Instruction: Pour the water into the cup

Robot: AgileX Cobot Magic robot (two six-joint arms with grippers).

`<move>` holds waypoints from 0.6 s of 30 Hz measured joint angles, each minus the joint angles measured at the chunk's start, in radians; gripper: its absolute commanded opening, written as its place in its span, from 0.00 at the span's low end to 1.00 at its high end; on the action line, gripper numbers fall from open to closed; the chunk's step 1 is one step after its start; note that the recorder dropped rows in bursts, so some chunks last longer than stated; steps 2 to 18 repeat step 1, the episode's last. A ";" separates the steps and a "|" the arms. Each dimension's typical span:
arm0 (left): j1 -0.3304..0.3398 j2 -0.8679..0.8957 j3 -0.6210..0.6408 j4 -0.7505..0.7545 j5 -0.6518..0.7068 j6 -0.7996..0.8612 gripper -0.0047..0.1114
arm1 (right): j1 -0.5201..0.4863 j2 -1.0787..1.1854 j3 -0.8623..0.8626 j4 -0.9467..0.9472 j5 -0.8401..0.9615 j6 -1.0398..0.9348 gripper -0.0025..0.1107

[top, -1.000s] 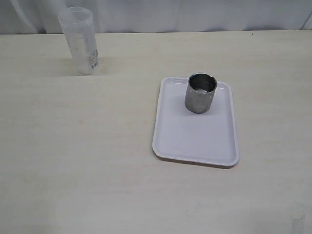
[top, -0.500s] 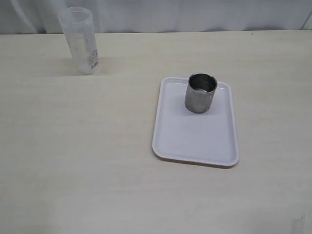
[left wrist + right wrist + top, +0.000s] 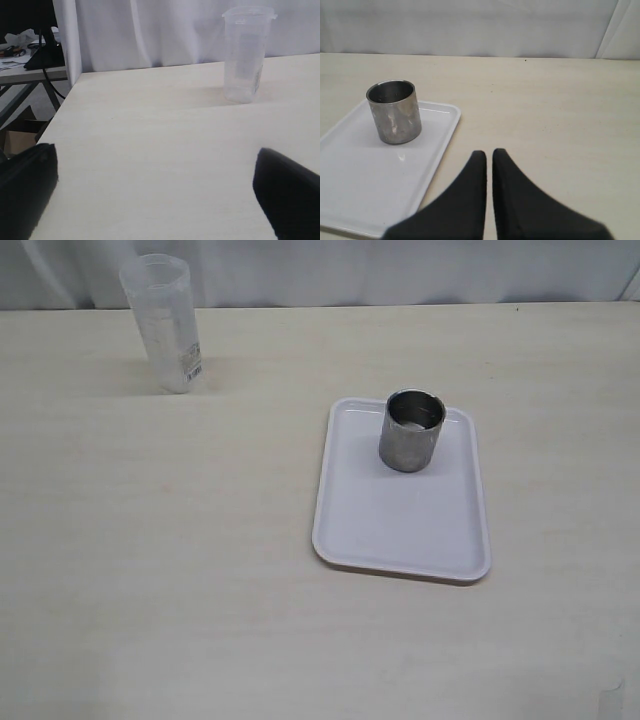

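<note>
The short brushed-steel cup [image 3: 411, 430] stands upright at the far end of a white tray [image 3: 400, 530]; it also shows in the right wrist view as the cup [image 3: 393, 111] on the tray [image 3: 365, 185]. A tall clear tumbler [image 3: 164, 323] stands at the table's back left, and the left wrist view shows the tumbler [image 3: 244, 54] well ahead. Water is too clear to make out. My left gripper [image 3: 155, 172] is open, empty, over bare table. My right gripper [image 3: 489, 154] is shut on nothing, beside the tray's edge. Neither gripper appears in the exterior view.
The pale wooden table [image 3: 150, 570] runs to a white curtain [image 3: 400, 270] at the back. In the left wrist view the table's side edge [image 3: 60, 107] drops off toward a cluttered desk [image 3: 25, 55] beyond a white post.
</note>
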 measured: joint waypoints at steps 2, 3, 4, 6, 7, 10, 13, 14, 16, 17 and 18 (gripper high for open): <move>0.000 0.000 0.000 0.000 0.000 0.000 0.92 | 0.000 0.000 0.000 0.000 0.000 0.000 0.06; 0.000 0.000 0.000 0.000 0.000 0.000 0.92 | 0.000 0.000 0.000 0.000 0.000 0.000 0.06; 0.000 0.000 0.000 0.000 0.000 0.000 0.92 | 0.000 0.000 0.000 0.000 0.000 0.000 0.06; 0.000 0.000 0.000 0.000 0.000 0.000 0.92 | 0.000 0.000 0.000 0.000 0.000 0.000 0.06; 0.000 0.000 0.000 0.000 0.000 0.000 0.92 | 0.000 0.000 0.000 0.000 0.000 0.000 0.06; 0.000 0.000 0.000 0.000 0.000 0.000 0.92 | 0.000 0.000 0.000 0.000 0.000 0.000 0.06; 0.000 0.000 0.000 0.000 0.000 0.000 0.92 | 0.000 0.000 0.000 0.000 0.000 0.000 0.06; 0.000 0.000 0.000 0.000 0.000 0.000 0.92 | 0.000 0.000 0.000 0.000 0.000 0.000 0.06; 0.000 0.000 0.000 0.000 0.000 0.000 0.92 | 0.000 0.000 0.000 0.000 0.000 0.000 0.06; 0.000 0.000 0.000 0.000 0.000 0.000 0.92 | 0.000 0.000 0.000 0.000 0.000 0.000 0.06; 0.000 0.000 0.000 0.000 0.000 0.000 0.92 | 0.000 0.000 0.000 0.000 0.000 0.000 0.06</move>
